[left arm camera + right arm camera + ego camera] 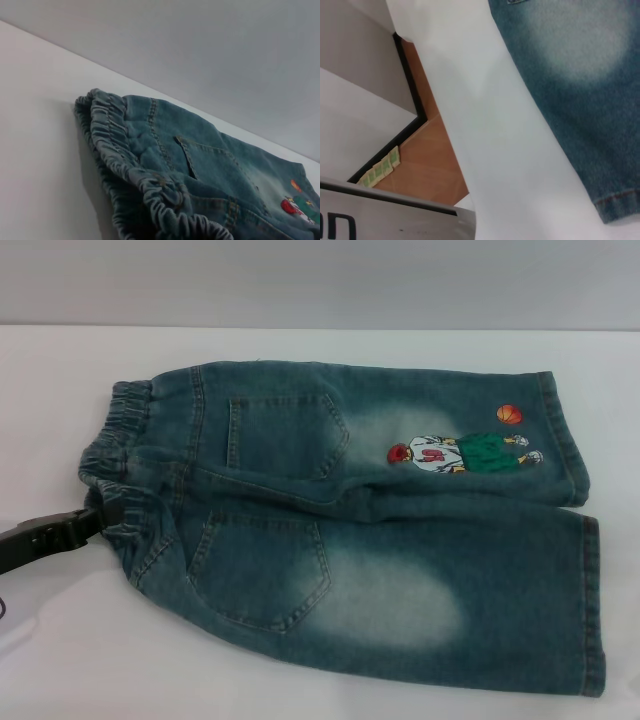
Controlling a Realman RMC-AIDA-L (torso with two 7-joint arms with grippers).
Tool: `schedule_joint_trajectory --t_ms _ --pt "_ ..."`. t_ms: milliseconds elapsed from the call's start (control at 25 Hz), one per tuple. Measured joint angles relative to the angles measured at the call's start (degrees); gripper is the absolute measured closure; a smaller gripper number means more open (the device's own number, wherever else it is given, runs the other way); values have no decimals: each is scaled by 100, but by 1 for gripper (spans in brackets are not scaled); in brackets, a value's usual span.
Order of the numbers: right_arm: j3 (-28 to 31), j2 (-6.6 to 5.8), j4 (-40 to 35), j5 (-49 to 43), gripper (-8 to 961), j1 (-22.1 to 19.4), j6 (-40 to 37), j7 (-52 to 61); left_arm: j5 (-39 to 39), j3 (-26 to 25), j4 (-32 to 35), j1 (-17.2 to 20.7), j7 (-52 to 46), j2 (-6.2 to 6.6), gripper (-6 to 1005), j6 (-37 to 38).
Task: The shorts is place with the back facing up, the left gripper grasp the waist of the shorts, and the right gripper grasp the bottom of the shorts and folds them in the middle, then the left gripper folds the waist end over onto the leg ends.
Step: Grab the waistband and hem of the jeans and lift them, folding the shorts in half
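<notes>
Faded blue-green denim shorts: flat on white counter, back pockets up, ready for folding. Black left hand, centre-left: at puckered elastic waistband; grip state cannot be told.

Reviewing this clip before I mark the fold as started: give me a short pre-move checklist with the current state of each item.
1. Back facing up: ok, the shorts show two back pockets.
2. Shorts spread flat on the table: ok, both legs lie side by side.
3. Left gripper at the waist of the shorts: ok, it sits at the gathered band.
4. Left grip closed on the fabric: cannot tell.
5. Right gripper at the bottom of the shorts: not ok, it is absent from the head view; its wrist camera only sees a hem nearby.
</notes>
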Motion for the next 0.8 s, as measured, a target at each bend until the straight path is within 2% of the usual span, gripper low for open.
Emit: schedule_joint_trajectory --t_ms 400,800 --pt "0 10 2 -57 226 45 168 73 0 -76 0 7 0 16 956 60" --pt "0 144 27 -153 227 145 286 108 -6 -86 0 -25 53 18 956 91"
